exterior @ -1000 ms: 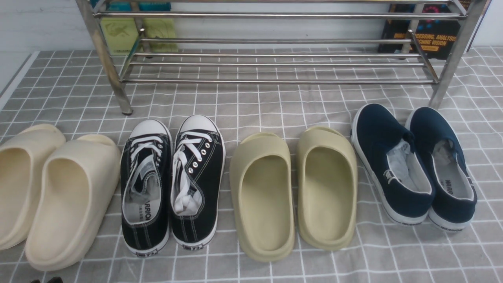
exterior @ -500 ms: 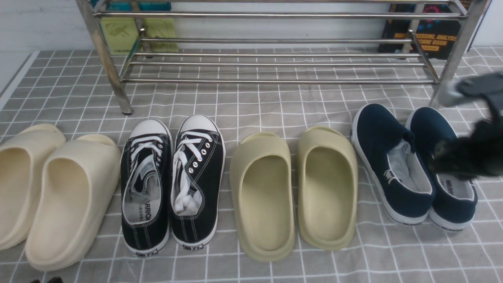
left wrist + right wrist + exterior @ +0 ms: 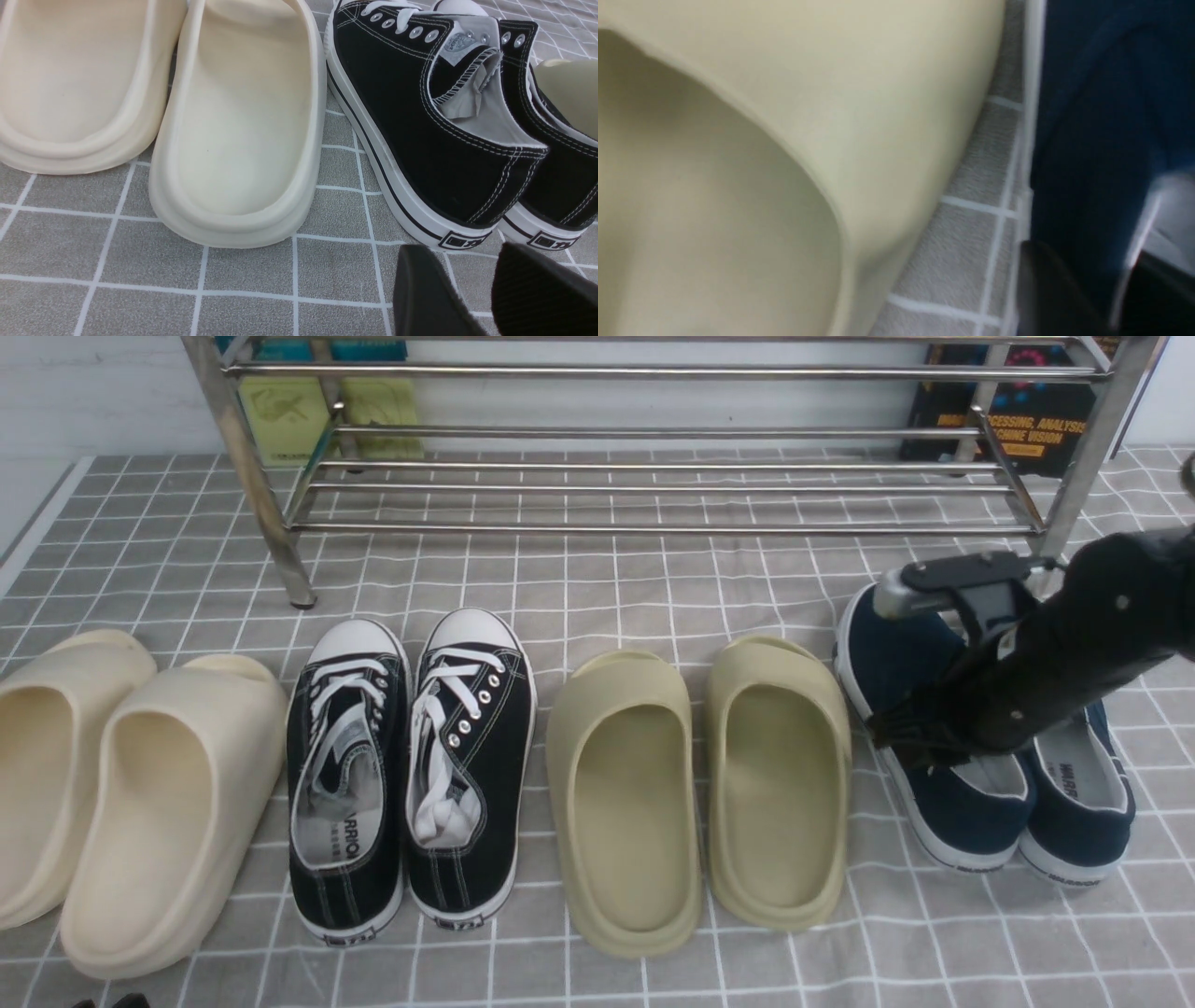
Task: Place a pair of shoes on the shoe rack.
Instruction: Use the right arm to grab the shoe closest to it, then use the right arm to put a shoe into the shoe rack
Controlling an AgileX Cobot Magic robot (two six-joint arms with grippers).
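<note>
The two navy slip-on shoes stand side by side at the front right, the left one (image 3: pixel 962 803) and the right one (image 3: pixel 1074 803), toes toward the steel shoe rack (image 3: pixel 653 529) at the back. My right arm reaches in from the right, over both shoes. My right gripper (image 3: pixel 896 733) is low at the left shoe's outer side. In the blurred right wrist view the gripper (image 3: pixel 1092 289) is open, with the navy side wall (image 3: pixel 1087 163) between its fingers. My left gripper (image 3: pixel 467 284) is open and empty over the cloth, just behind the black sneakers' heels.
Olive slides (image 3: pixel 700 784) lie right beside the left navy shoe. Black lace-up sneakers (image 3: pixel 411 765) and cream slides (image 3: pixel 121 803) sit further left. Books (image 3: pixel 1018 420) stand behind the rack. The rack's right front leg (image 3: pixel 1074 495) stands just beyond the navy shoes.
My right arm came into view from the right and moved left and down, over the navy shoes to the left shoe's outer side. The shoes have not moved.
</note>
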